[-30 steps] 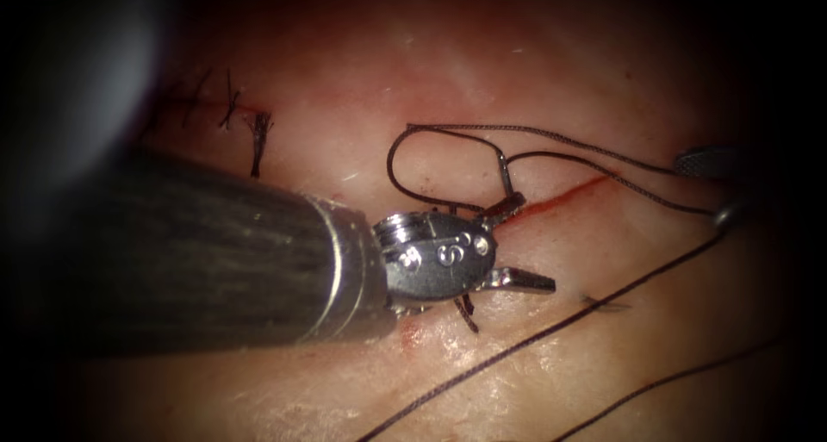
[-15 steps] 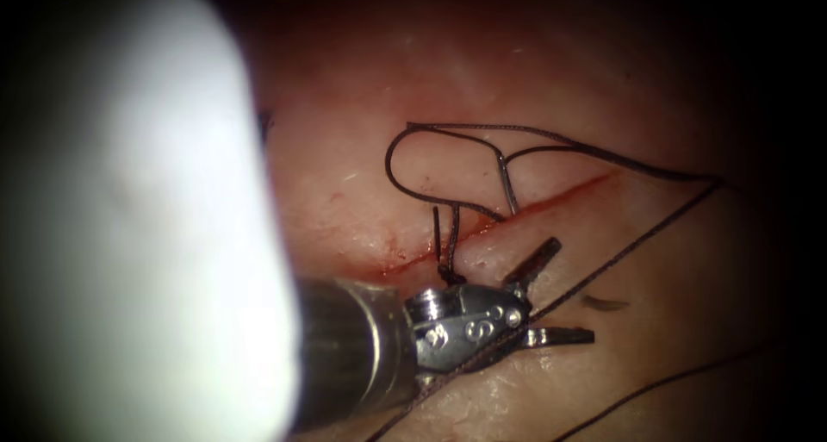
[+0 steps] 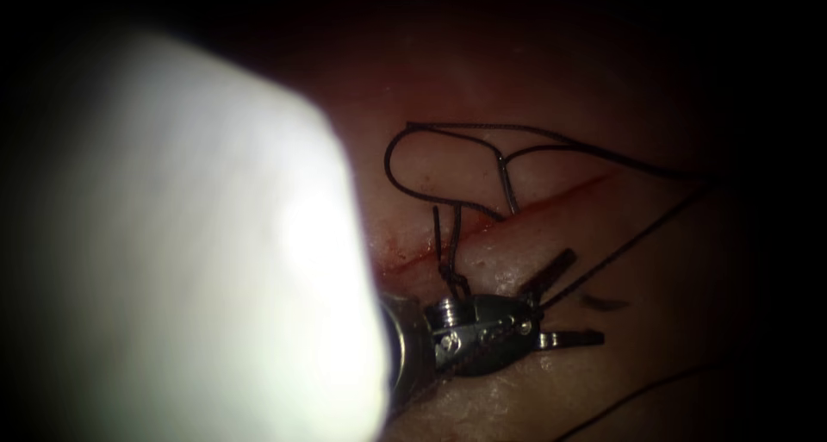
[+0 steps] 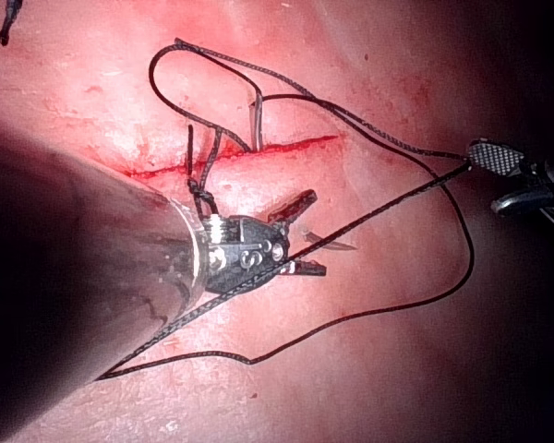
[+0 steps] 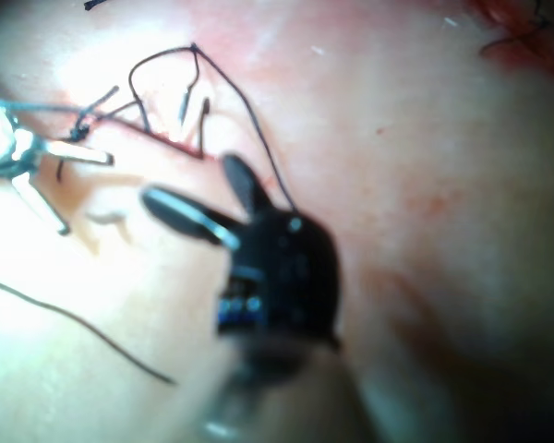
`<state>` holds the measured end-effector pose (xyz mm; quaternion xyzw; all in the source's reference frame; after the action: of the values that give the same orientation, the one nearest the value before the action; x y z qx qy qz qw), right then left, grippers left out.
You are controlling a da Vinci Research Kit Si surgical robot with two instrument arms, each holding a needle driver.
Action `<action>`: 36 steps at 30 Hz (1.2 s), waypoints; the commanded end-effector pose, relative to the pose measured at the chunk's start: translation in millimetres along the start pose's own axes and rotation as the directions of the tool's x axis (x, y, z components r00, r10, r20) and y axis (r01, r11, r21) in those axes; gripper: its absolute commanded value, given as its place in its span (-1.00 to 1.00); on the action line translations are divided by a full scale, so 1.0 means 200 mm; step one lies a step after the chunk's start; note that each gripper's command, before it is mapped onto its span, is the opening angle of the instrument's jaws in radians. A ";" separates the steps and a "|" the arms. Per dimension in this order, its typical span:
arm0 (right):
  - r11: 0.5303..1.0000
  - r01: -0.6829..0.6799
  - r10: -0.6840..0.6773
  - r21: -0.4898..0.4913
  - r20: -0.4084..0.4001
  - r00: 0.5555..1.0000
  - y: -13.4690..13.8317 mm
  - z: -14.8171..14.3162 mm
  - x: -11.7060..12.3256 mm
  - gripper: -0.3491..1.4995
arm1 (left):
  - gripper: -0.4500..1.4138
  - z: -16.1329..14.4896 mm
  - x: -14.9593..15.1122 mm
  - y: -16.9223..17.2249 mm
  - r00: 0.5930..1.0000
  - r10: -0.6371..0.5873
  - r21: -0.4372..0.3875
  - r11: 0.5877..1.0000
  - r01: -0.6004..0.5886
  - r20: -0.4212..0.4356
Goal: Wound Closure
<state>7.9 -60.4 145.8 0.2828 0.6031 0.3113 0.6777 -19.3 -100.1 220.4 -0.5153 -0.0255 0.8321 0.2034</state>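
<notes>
My left claw [image 3: 564,300] gapes empty just near-side of the cut [image 3: 551,199], my right claw [image 5: 203,198] also open, needle [image 3: 506,183] standing in the tissue [image 3: 517,89]; loose thread [image 3: 629,245] between the jaws could snag, I judge.

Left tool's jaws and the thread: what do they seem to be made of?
The left tool, jaws open and holding nothing, looks like bare metal: grey with bright glints and small screws at the wrist. The thread looks like dark braided fibre, matt, with a fine twisted texture along its length; the exact fibre cannot be told. It lies looped on the tissue across the cut.
</notes>
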 end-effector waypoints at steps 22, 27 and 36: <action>0.999 -0.032 0.032 0.006 0.003 0.999 -0.003 0.009 -0.009 0.77 | -1.00 0.010 -0.013 0.008 0.998 0.001 -0.013 1.000 -0.002 -0.062; 0.997 -0.072 0.072 0.006 0.001 0.997 -0.005 0.010 -0.011 0.75 | -1.00 0.001 -0.005 0.015 0.985 -0.122 -0.108 0.988 0.110 -0.120; 0.993 -0.116 0.115 0.029 0.012 0.993 -0.012 0.012 -0.015 0.75 | -1.00 -0.006 0.015 0.023 0.839 -0.497 -0.456 0.813 0.361 -0.222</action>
<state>9.4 -63.4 145.7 0.3247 0.5868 0.3404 0.6591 -20.3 -102.4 215.6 -0.6613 -0.2750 0.6423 0.2729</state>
